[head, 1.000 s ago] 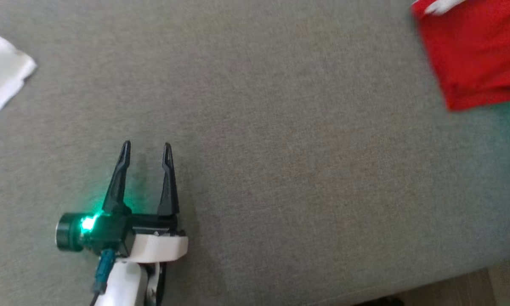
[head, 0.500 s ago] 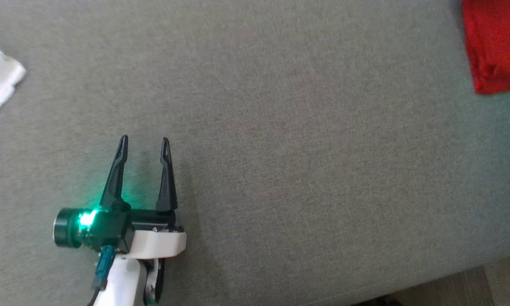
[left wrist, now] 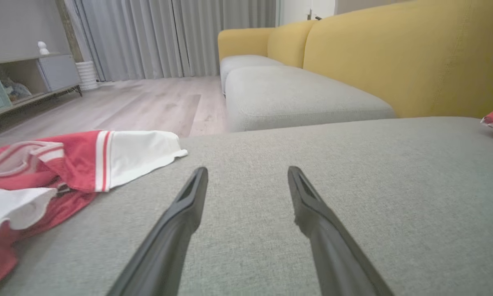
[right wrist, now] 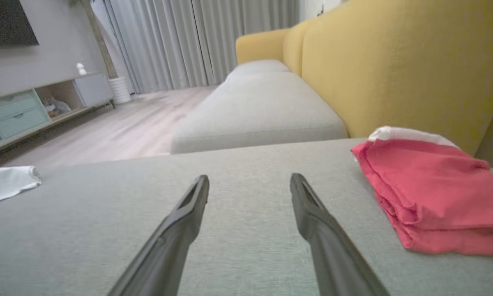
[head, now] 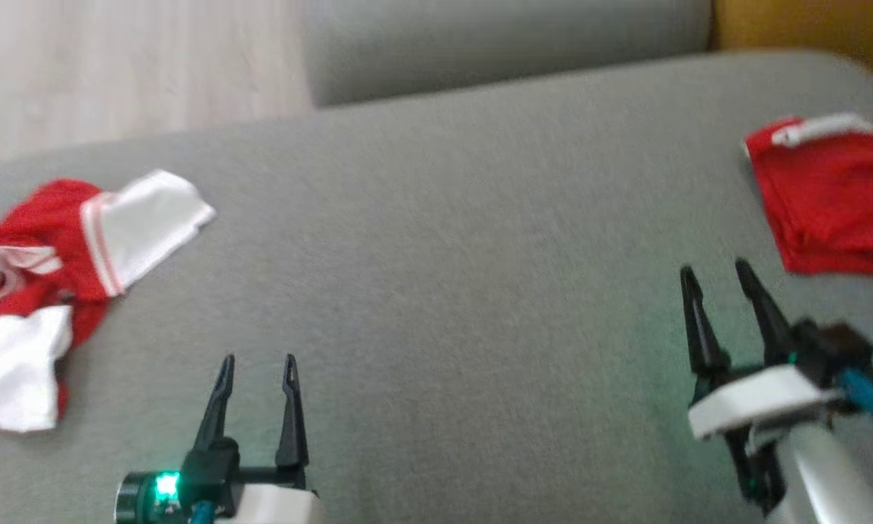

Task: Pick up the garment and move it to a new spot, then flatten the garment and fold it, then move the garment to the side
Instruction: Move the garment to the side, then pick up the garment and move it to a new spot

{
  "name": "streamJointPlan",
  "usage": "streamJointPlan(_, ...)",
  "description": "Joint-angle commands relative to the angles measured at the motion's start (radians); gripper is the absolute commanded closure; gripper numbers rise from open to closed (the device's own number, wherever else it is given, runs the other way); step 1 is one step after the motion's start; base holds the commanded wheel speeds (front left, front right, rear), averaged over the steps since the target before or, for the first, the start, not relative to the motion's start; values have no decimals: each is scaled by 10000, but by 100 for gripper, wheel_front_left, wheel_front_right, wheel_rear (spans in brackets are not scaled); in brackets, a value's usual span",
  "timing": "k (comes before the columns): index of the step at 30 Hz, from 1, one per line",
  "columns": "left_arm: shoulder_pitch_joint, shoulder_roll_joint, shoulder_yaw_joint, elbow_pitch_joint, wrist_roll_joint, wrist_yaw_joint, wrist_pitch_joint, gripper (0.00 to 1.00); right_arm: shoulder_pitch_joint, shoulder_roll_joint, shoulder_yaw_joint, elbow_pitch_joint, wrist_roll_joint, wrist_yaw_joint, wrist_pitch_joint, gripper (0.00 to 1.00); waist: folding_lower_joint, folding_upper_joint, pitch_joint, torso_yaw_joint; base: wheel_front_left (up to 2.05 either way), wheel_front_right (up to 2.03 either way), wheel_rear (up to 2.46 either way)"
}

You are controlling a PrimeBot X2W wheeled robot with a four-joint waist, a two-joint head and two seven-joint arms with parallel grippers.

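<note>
**Hand state.** The right hand (head: 714,268) has its two fingers apart with nothing between them. It hovers low over the grey seat cushion (head: 444,255), fingers pointing toward the next grey seat. The left hand (head: 258,360) is likewise spread and empty, positioned over bare cushion at the near edge.

**Garment positions.** The folded red garment (head: 829,204) lies flat at the far right of the cushion, near the yellow backrest (right wrist: 394,70). A white band shows along its far edge. It sits just beside the right hand, to that hand's right and ahead of it, and is not touching either finger. The crumpled red-and-white garment (head: 58,255) lies in a loose heap at the left end of the cushion, ahead of and to the left of the left hand, well apart from the folded piece. The wooden floor (head: 116,65) shows beyond the cushion.

**Step in hand.** Judged from the layout, the folded piece is already set to the side, and both hands are free. The step in hand is probably picking up the crumpled piece.

**Next move.**
1. Bring the left hand to the heap, fingers kept apart.
2. Select a raised fold or the white sleeve edge as the grasp point.
3. Close only on cloth, avoiding the cushion fabric beneath.
</note>
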Motion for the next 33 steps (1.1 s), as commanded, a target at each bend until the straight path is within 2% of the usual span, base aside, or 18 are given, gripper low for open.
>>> streamJointPlan(1,-293,-21,286,-295,25,82,-24,0,-30,41,36,-487,-172,67,-107,0,5,0,-1069,917,0,0,0)
streamJointPlan(7,104,-22,438,-441,207,121,-24,0,1790,900,-668,-2014,-1274,67,-108,0,5,0,-1727,1320,0,0,0)
streamJointPlan(12,690,-23,407,-708,317,-17,-24,0,3030,1152,-1097,-2778,-1768,67,-108,0,5,0,-1983,1514,0,0,0)
streamJointPlan(18,1219,-23,390,-740,272,114,-24,0,3551,1223,-1270,-2698,-1920,67,-108,0,5,0,-2093,1392,0,0,0)
streamJointPlan(26,1141,-23,547,-782,245,327,-24,0,3484,1231,-1109,-2634,-1726,67,-108,0,5,0,-1959,1234,0,0,0)
streamJointPlan(33,1039,-24,631,-826,304,311,-24,0,3506,1233,-1240,-2625,-1594,67,-108,0,5,0,-1838,1598,0,0,0)
